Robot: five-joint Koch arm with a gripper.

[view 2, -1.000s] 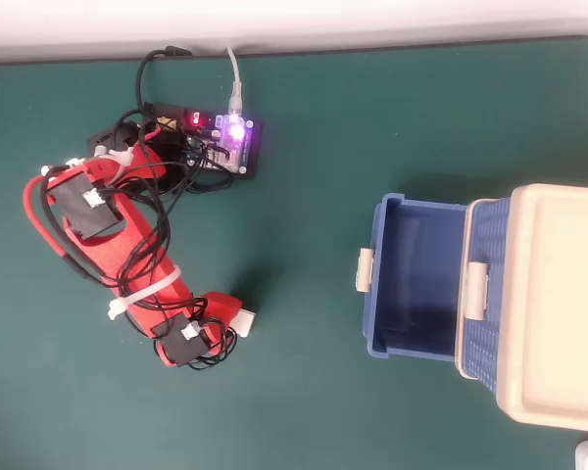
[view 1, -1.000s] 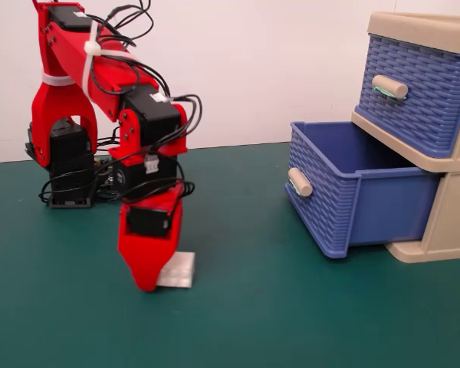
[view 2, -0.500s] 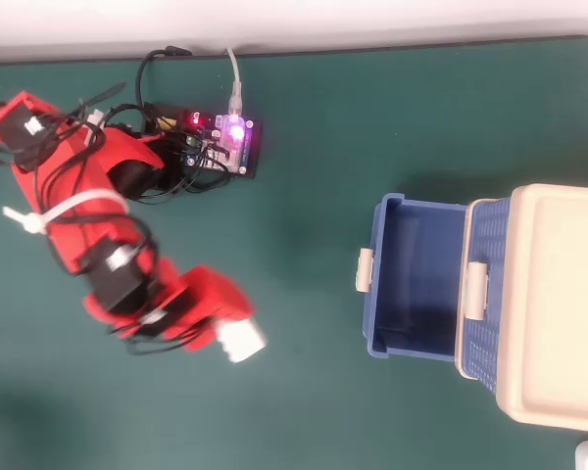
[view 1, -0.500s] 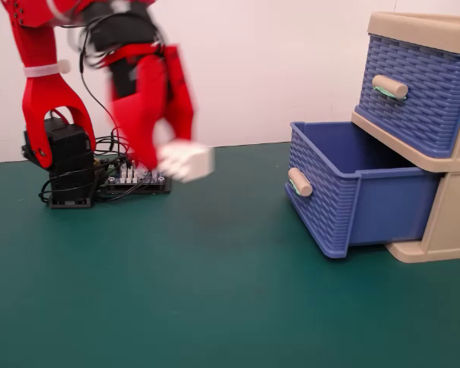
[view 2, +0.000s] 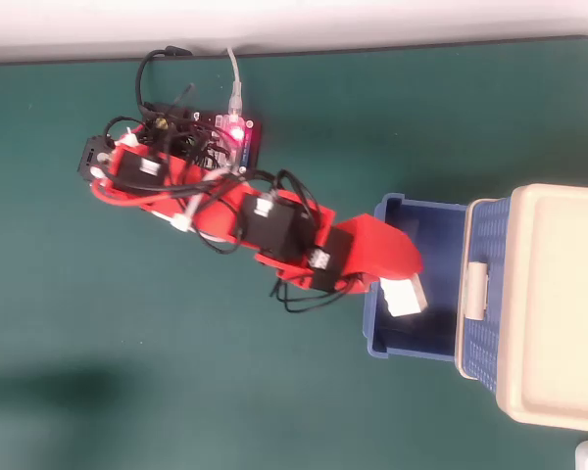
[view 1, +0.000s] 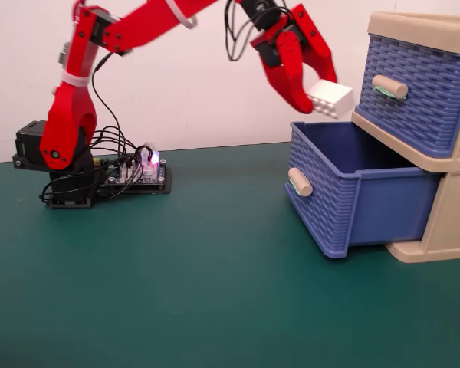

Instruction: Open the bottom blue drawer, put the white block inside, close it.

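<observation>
The bottom blue drawer [view 1: 345, 192] [view 2: 426, 338] is pulled out of the beige cabinet [view 1: 445, 222] [view 2: 559, 304], and what I see of its inside is empty. My red gripper [view 1: 322, 88] [view 2: 404, 284] hangs in the air above the open drawer, shut on the white block [view 1: 330, 98] [view 2: 402, 295]. The block's studded face points down and left in the fixed view. From overhead, the block sits over the drawer's front half, near its handle [view 1: 300, 182] side.
The upper blue drawer [view 1: 414, 92] is shut, just right of the block. The arm's base [view 1: 57, 165] and a lit controller board [view 1: 138, 175] [view 2: 225, 142] stand at the back left on the green mat [view 1: 184, 291].
The arm lifted the white block off the mat, swung right and stretched out. The block now hangs over the open drawer instead of lying on the mat's left side.
</observation>
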